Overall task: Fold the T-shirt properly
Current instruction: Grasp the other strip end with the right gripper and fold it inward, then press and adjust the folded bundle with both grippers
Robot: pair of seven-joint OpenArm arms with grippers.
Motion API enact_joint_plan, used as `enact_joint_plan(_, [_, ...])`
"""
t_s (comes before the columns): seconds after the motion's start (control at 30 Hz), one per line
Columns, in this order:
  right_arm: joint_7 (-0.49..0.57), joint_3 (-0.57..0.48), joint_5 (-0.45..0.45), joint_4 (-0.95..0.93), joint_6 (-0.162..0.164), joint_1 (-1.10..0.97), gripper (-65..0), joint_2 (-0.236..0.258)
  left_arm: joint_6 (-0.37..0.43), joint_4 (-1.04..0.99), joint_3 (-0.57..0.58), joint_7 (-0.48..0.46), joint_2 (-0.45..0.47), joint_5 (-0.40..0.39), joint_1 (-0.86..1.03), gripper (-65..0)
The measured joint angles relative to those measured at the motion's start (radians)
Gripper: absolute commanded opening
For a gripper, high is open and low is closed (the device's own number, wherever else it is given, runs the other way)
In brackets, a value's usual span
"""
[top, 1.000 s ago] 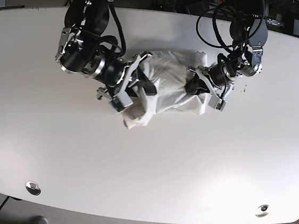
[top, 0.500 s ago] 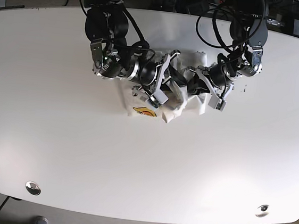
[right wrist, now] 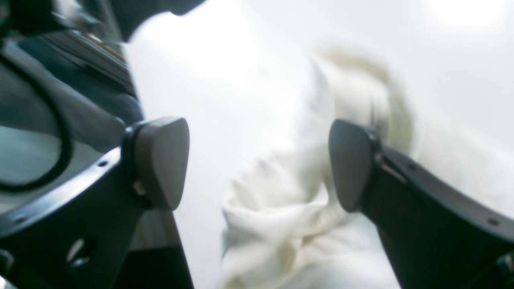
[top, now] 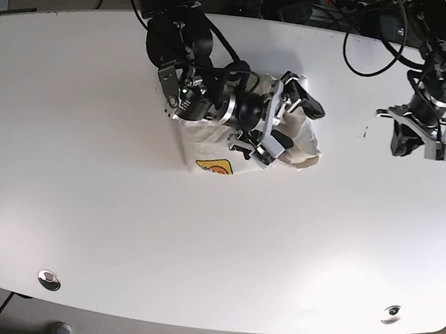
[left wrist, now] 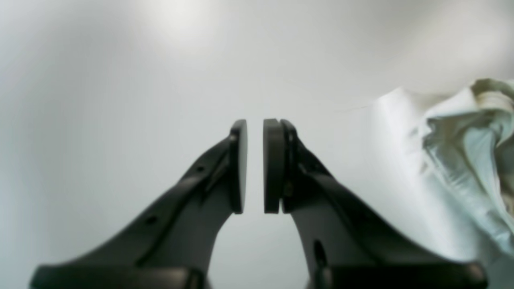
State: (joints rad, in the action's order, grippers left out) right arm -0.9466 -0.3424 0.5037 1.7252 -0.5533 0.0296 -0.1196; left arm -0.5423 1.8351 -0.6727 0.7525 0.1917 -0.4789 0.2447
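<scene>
The white T-shirt (top: 209, 146) lies bunched in the middle of the table, with an orange print (top: 217, 166) showing at its front edge. My right gripper (top: 287, 126) hovers over the shirt's right part. In the right wrist view this gripper (right wrist: 257, 160) is open wide, with crumpled T-shirt cloth (right wrist: 289, 216) below the gap and nothing gripped. My left gripper (top: 418, 148) sits far to the right, apart from the shirt. In the left wrist view its pads (left wrist: 239, 164) stand almost together around the gripper point (left wrist: 255, 120), holding nothing, and T-shirt folds (left wrist: 474, 152) lie off to the right.
The white table (top: 199, 244) has metal caps at the front left (top: 50, 280) and front right (top: 390, 313). Dark cables (top: 304, 0) hang behind the back edge. A small dark mark (top: 364, 134) lies between the shirt and the left gripper.
My left gripper has let go of the shirt and pulled away to the right. The right arm swung rightward over the shirt and opened; the cloth is now bunched, its print exposed.
</scene>
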Motion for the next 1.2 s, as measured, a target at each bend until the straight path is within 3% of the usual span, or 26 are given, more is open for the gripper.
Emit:
enact_joint_plan(0.13, [0.010,0.019,0.006,0.087,0.000,-0.007,-13.3,0.018,-0.102,-0.019,-0.065,-0.007,0.039,0.000,0.029,-59.3])
enact_joint_plan(0.33, [0.002,0.095,0.045,0.156,0.002,-0.098,-16.0,0.129,-0.105,-0.015,-0.032,-0.010,0.040,0.006,0.039,-59.3])
enact_joint_plan(0.37, [0.000,0.095,0.039,0.155,0.003,-0.108,-20.8,0.131,-0.106,-0.015,-0.007,-0.005,0.038,0.007,0.041,-59.3])
enact_joint_plan(0.4, [0.005,0.094,0.031,0.143,0.003,-0.131,-31.2,0.127,-0.109,-0.015,0.018,-0.006,0.033,0.004,0.038,-59.3])
enact_joint_plan(0.47, [0.006,0.086,0.046,0.084,0.002,-0.161,-45.5,0.116,-0.110,-0.015,0.034,-0.010,0.036,0.002,0.037,-59.3])
enact_joint_plan(0.53, [0.002,0.049,0.006,-0.001,0.005,-0.161,-50.1,0.089,-0.109,-0.015,0.057,-0.009,0.036,0.006,0.039,-59.3])
enact_joint_plan(0.7, [0.071,-0.094,-0.040,-0.157,0.002,-0.059,-46.1,0.022,-0.109,-0.015,0.068,-0.009,0.037,0.000,0.038,-59.3])
enact_joint_plan(0.83, [0.068,-0.181,-0.017,-0.196,0.004,0.008,-46.1,0.020,-0.109,0.015,0.070,-0.009,0.040,0.003,0.038,-59.3])
enact_joint_plan(0.93, [0.068,-0.192,0.029,-0.087,0.003,0.003,-46.1,0.029,-0.110,0.052,0.070,-0.009,0.040,0.000,0.038,-59.3])
enact_joint_plan(1.03, [0.075,-0.094,0.046,0.075,-0.001,-0.026,-46.1,0.085,-0.103,0.097,0.151,-0.009,0.050,0.007,0.038,-59.3])
enact_joint_plan(1.07, [0.071,-0.013,0.043,0.092,0.000,-0.032,-46.3,0.098,-0.112,0.100,0.211,-0.010,0.044,-0.001,0.038,-59.3])
enact_joint_plan(1.2, [0.071,0.183,0.024,0.092,0.003,-0.032,-46.3,0.108,-0.101,0.100,0.362,-0.010,0.047,0.010,0.040,-59.3])
